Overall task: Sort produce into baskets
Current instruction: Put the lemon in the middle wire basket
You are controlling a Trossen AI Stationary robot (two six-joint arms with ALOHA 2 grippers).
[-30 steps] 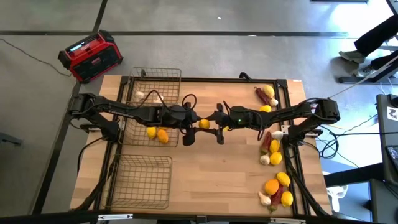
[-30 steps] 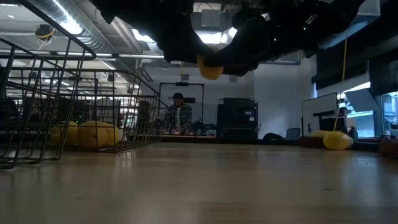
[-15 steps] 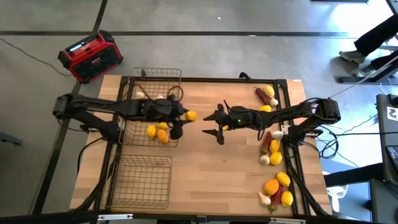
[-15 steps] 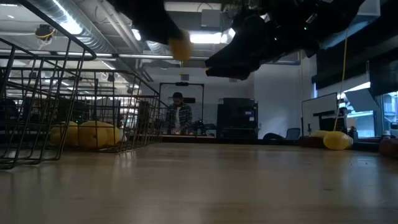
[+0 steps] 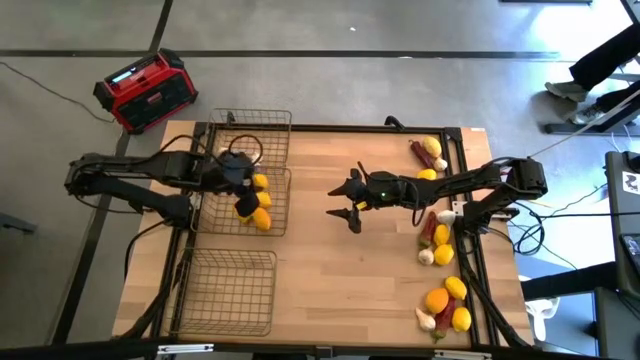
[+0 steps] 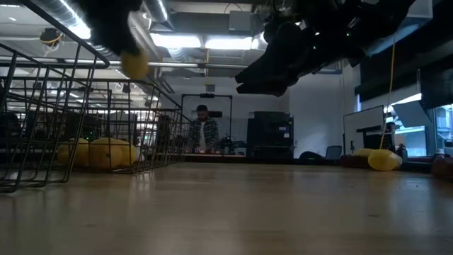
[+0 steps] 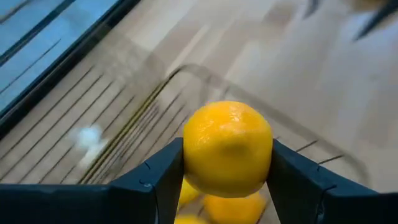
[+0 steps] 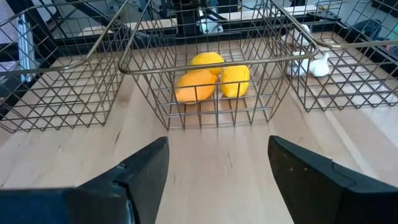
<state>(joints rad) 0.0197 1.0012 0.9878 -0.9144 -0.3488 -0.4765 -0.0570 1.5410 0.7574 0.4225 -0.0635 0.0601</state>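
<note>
Between the left gripper's [image 7: 227, 180] fingers sits a yellow lemon [image 7: 227, 148], clamped on both sides and carried above the middle basket [image 5: 283, 200], where other lemons [image 5: 255, 217] lie. Step in hand: delivery. Next: lower inside the wire rim, then release. Farther out, mid-table, the right gripper [image 5: 347, 203] hangs with jaws apart, empty. Beyond it, unsorted produce [image 5: 441, 246] lies along the table's right edge.

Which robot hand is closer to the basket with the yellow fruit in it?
The left. Its end effector, shut on a lemon, is over the middle basket. The right end effector hangs open above bare table, off to the basket's side.
</note>
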